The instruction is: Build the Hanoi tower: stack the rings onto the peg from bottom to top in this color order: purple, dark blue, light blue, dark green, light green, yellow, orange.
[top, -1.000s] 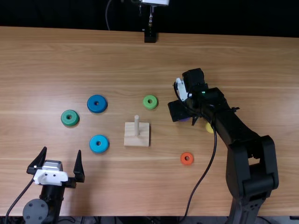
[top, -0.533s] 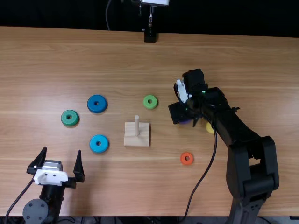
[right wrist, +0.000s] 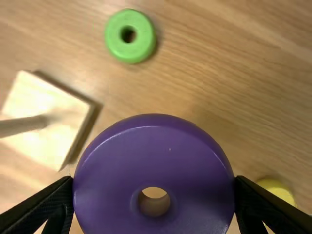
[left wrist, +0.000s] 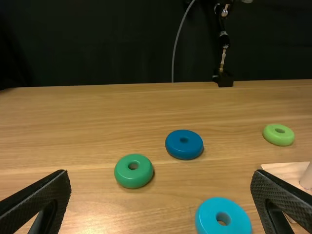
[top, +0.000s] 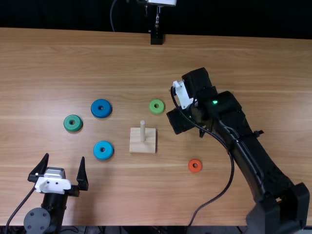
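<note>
Within the right gripper (right wrist: 153, 181), purple ring (right wrist: 153, 161) is clamped across its outer rim, one finger on each opposite side, centre hole unobstructed. Handling estimate: light, rigid, unlikely to break; smooth curved wall could slip or tilt if pinched off-centre. Preferred hold: widest diameter, as at present, leaving the hole free for the peg (top: 142, 130). Position: ring sits centred between the two fingers, apparently raised off the table (top: 234, 63). Top view places this gripper beyond and to the right of the wooden base (top: 138, 147). Left gripper (top: 65, 157): fingers spread, empty.
</note>
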You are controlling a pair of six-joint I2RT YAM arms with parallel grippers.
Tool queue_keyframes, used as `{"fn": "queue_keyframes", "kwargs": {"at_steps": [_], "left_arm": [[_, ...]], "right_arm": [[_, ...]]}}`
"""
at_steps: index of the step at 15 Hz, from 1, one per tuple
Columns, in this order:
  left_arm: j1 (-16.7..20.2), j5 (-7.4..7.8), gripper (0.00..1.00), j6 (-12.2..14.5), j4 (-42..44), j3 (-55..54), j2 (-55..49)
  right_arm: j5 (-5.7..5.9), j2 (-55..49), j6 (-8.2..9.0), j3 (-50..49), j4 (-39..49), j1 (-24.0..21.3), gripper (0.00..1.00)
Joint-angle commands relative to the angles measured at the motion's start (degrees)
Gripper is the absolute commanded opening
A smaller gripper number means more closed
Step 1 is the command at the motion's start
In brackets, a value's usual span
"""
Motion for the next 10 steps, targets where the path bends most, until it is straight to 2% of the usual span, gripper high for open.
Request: {"fn": "queue_keyframes", "kwargs": {"at_steps": [1, 6, 10], "left_arm": [[0.41, -0.23, 1.00, 0.65, 0.28, -1.41, -0.67], [0.41, -0.23, 1.00, 0.65, 0.28, -1.41, -0.67], [0.41, -0.23, 1.00, 0.54, 0.28, -1.41, -0.67]], "right_arm": [[-0.28, -1.70, -0.90, 4.83, -1.78, 2.11, 0.00], [-0.28, -1.43, -0.37, 17.05, -9.06, 8.35, 0.00], [-0.28, -1.35, -0.05, 18.54, -9.90, 12.04, 0.00]]}}
